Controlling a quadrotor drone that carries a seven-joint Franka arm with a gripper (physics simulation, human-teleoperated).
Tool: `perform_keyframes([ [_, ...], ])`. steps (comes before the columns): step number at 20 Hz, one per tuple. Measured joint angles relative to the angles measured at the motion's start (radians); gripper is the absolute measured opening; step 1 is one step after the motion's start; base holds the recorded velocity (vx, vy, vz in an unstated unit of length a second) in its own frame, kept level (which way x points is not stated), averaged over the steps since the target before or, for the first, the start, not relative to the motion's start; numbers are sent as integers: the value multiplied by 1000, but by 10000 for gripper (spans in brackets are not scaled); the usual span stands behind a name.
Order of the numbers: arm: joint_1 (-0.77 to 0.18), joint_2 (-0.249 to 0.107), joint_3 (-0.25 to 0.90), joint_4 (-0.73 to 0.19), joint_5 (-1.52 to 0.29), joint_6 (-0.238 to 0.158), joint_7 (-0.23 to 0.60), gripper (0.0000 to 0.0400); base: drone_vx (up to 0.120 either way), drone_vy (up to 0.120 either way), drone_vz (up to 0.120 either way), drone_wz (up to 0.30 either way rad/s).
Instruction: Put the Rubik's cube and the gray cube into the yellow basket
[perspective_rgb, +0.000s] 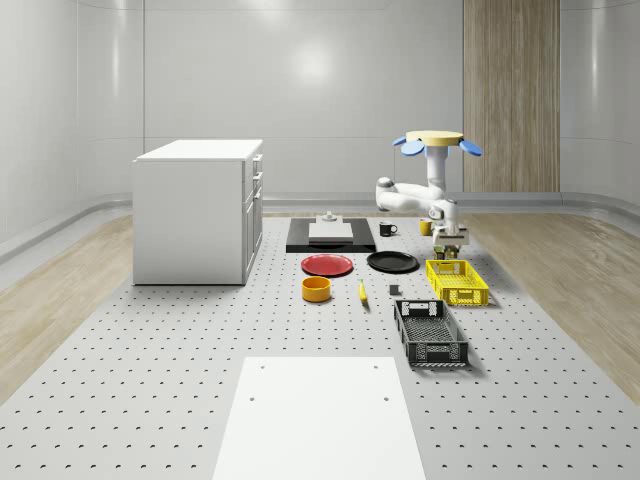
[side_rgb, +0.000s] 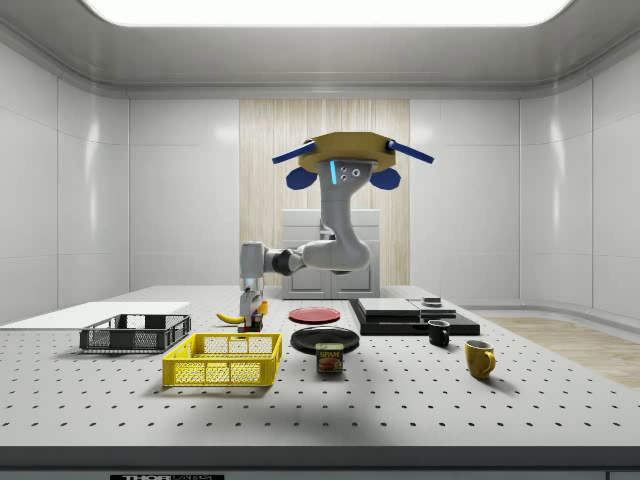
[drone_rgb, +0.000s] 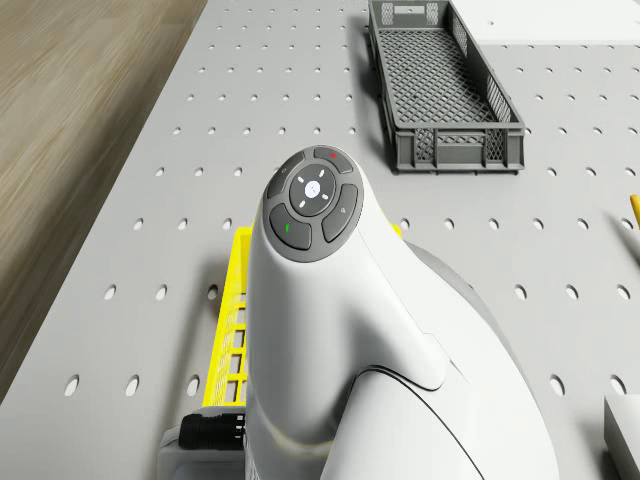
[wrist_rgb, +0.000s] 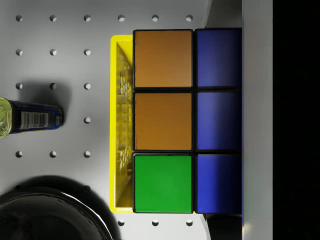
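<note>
Gripper (perspective_rgb: 450, 251) with Rubik's cube (wrist_rgb: 185, 120) over yellow basket (perspective_rgb: 457, 281)

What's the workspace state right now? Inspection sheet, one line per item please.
Surface: gray perforated table with a white panel at the whole-scene view's near edge.
Job's things: Rubik's cube held in the gripper above the yellow basket; gray cube not identified.
Clutter: dark gray crate, red plate, black plate, orange bowl, banana, black mug, yellow mug, can, black tray with a white block.
Grippers: gripper shut on the cube; drone hovers above the table beside the basket's far end.
Cables: nothing seen.
Surroundings: white cabinet, gray walls, wood panel.
</note>
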Motion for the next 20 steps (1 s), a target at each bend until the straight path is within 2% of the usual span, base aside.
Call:
perform_keyframes([
  [1, 0, -1, 0, 0, 0, 1, 0, 325, 120, 0, -120, 0],
  [9, -1, -5, -2, 0, -1, 6, 0, 325, 0, 0, -120, 0],
  [20, -20, -11, -151, 23, -142, 55, 4, 325, 0, 0, 0, 0],
])
